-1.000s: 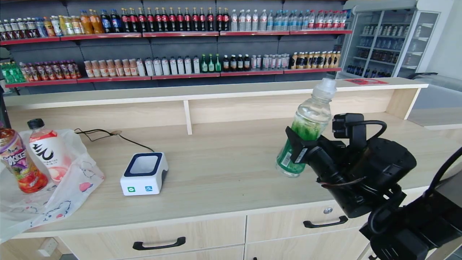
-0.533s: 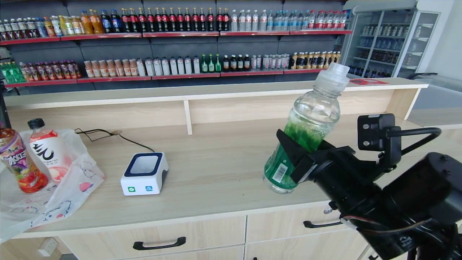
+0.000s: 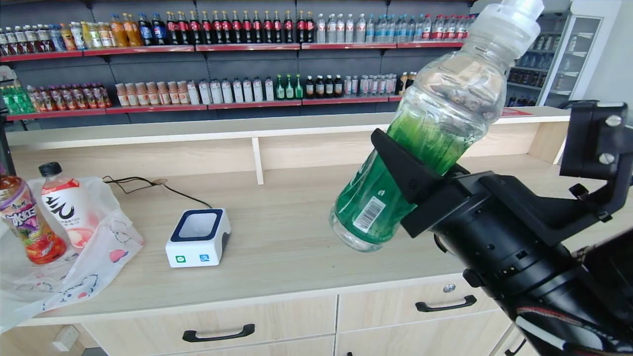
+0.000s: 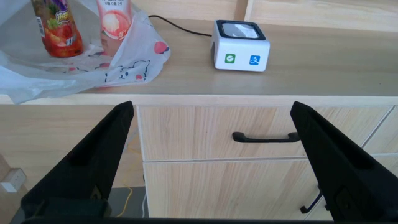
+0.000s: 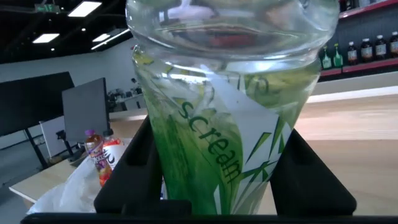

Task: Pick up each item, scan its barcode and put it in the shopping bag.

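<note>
Over the last second my right tool has risen and swung toward the head camera, carrying the green bottle up off the worktop and a little to my left.

The bottle's long axis leans: white cap high and to my right, base low and to my left, barcode on the lower flank facing the head camera. My right tool is clamped across its middle, one finger on each side. It seems well clear of the worktop, though I cannot judge the gap.

The pale wood worktop has drawers beneath. Drink shelves and a glass fridge stand behind.

The scanner sits well to the bottle's left. Beyond it the shopping bag holds two bottles.

My left tool hangs spread apart before the drawers.
</note>
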Motion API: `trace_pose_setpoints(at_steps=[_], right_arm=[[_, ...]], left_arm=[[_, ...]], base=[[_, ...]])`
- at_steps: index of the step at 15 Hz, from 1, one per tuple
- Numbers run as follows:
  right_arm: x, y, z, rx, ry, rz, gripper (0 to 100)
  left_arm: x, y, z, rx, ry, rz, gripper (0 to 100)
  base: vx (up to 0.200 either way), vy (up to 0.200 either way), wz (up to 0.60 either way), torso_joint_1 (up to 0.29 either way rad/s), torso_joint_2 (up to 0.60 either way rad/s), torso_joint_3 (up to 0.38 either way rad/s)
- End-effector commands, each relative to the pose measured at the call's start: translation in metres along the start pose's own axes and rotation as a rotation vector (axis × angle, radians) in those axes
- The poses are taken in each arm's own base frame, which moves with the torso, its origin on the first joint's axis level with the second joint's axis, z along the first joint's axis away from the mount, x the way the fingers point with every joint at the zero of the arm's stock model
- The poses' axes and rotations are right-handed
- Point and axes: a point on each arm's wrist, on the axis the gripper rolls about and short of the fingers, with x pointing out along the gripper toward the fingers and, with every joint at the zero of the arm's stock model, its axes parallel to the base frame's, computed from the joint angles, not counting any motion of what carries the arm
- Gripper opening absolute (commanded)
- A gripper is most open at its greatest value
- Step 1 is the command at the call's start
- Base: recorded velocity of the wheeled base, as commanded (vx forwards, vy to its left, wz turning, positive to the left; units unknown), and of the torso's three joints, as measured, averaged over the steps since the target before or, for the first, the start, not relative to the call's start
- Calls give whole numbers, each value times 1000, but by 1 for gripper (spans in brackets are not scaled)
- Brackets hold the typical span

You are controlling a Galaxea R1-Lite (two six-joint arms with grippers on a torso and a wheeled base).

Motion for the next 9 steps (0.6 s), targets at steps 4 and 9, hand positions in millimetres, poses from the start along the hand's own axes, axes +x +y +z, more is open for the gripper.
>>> trace_pose_setpoints(at_steps=[4, 9], right_arm=[[-5, 3, 14, 43, -34, 12, 0], [-14, -2, 23, 48, -44, 6, 0]], left_arm=[[0, 0, 0, 0, -1, 0, 100], [0, 0, 0, 0, -1, 0, 100]], base=[[0, 0, 0, 0, 0, 0], [0, 0, 0, 0, 0, 0]])
